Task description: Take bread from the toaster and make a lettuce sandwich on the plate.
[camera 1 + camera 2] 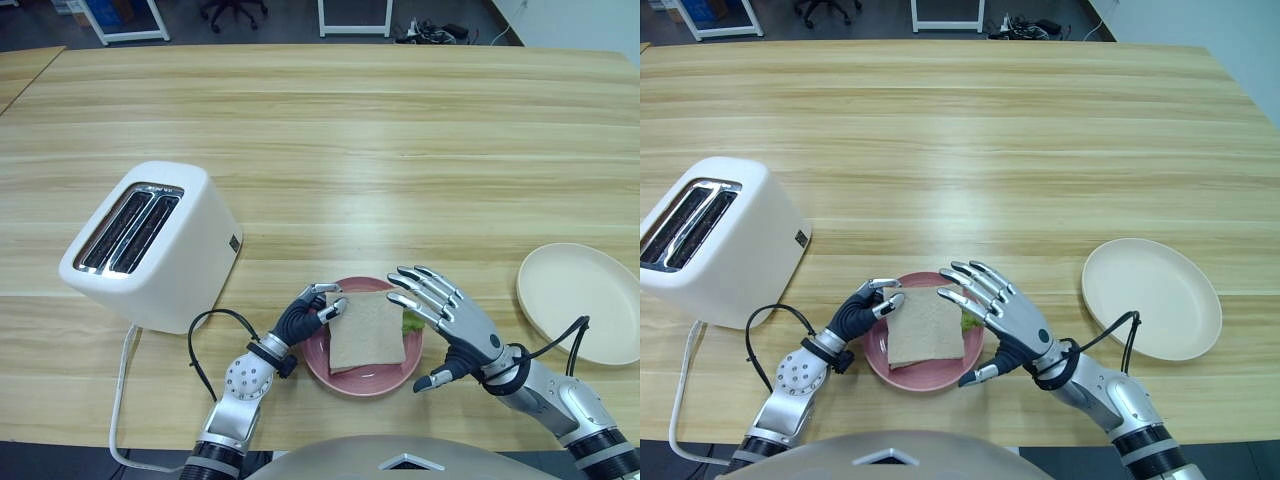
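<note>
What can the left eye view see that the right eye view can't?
Left eye view: the whole toaster, which the right eye view cuts off at its edge. Right eye view: the whole cream plate, which the left eye view cuts off. Both: the bread slice on the pink plate, lettuce peeking out, the left hand at the slice's corner and the right hand open beside it.

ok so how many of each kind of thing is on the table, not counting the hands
plates: 2, a pink plate and a cream plate
toaster: 1
bread slice in sight: 1
lettuce showing under the bread: 1
total: 5
</note>
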You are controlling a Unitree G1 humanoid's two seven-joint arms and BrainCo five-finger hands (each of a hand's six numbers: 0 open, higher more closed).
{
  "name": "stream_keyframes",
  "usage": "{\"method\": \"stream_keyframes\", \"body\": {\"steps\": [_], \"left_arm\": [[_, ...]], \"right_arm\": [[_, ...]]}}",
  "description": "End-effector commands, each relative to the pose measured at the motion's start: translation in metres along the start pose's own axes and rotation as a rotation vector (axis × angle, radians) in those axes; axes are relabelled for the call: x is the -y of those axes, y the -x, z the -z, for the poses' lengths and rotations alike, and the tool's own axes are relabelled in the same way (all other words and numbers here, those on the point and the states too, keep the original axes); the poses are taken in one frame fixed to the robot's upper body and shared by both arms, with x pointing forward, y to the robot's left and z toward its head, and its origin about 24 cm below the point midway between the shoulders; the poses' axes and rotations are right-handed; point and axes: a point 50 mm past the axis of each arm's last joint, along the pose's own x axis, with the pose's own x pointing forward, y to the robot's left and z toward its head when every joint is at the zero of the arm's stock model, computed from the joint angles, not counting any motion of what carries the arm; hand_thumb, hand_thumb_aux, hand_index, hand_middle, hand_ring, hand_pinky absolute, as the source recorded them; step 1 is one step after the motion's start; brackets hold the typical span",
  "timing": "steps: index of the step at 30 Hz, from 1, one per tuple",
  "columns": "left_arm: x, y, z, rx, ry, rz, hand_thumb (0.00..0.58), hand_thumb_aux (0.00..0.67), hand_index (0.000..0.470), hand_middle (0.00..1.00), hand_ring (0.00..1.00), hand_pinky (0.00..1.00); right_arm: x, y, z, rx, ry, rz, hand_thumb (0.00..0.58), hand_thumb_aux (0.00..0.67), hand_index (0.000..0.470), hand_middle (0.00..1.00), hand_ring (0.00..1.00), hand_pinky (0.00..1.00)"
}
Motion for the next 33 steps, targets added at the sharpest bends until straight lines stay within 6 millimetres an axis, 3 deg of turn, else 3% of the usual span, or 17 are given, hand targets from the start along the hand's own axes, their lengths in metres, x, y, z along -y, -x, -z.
{"method": "stream_keyframes", "body": {"steps": [1,8,14,21,23,28,29,30,31,32,33], "left_arm": [[0.003,0.003,0.012,-0.057,-0.032,0.006,0.580,0.670,0.470,1.00,1.00,1.00],[0.002,0.002,0.020,-0.072,-0.066,-0.019,0.580,0.670,0.470,1.00,1.00,1.00],[0.002,0.000,0.023,-0.073,-0.075,-0.021,0.580,0.670,0.470,1.00,1.00,1.00],[0.004,0.000,0.023,-0.069,-0.090,-0.017,0.580,0.670,0.470,1.00,1.00,1.00],[0.002,0.000,0.021,-0.053,-0.143,-0.016,0.580,0.670,0.470,1.00,1.00,1.00],[-0.019,-0.007,-0.004,0.100,-0.469,-0.102,0.580,0.670,0.470,1.00,1.00,1.00],[-0.024,-0.008,-0.011,0.132,-0.522,-0.131,0.580,0.670,0.470,0.90,0.90,0.90],[-0.029,-0.008,-0.018,0.161,-0.583,-0.163,0.550,0.518,0.363,0.51,0.51,0.51],[-0.035,-0.008,-0.025,0.192,-0.648,-0.202,0.478,0.389,0.273,0.29,0.29,0.29],[-0.040,-0.007,-0.031,0.217,-0.697,-0.240,0.322,0.223,0.157,0.15,0.15,0.15],[-0.046,-0.006,-0.038,0.241,-0.739,-0.283,0.000,0.000,0.000,0.00,0.00,0.00]], "right_arm": [[0.005,-0.004,-0.009,0.036,-0.050,0.030,0.000,0.000,0.000,0.00,0.00,0.00],[-0.029,0.012,-0.033,0.106,-0.284,-0.249,0.000,0.000,0.000,0.00,0.00,0.00],[-0.057,0.024,-0.011,-0.004,-0.298,-0.393,0.000,0.000,0.000,0.00,0.00,0.00],[-0.070,0.035,0.009,-0.129,-0.268,-0.464,0.000,0.000,0.000,0.00,0.00,0.00],[-0.073,0.039,0.009,-0.143,-0.282,-0.502,0.000,0.000,0.000,0.00,0.00,0.00],[-0.078,0.046,0.013,-0.195,-0.305,-0.565,0.000,0.000,0.000,0.00,0.00,0.00],[-0.079,0.047,0.015,-0.207,-0.301,-0.574,0.000,0.000,0.000,0.00,0.00,0.00],[-0.079,0.048,0.016,-0.215,-0.298,-0.582,0.000,0.000,0.000,0.00,0.00,0.00],[-0.079,0.048,0.017,-0.221,-0.296,-0.590,0.000,0.000,0.000,0.00,0.00,0.00],[-0.080,0.049,0.018,-0.224,-0.295,-0.595,0.000,0.000,0.000,0.00,0.00,0.00],[-0.080,0.049,0.018,-0.224,-0.296,-0.600,0.000,0.000,0.000,0.00,0.00,0.00]]}}
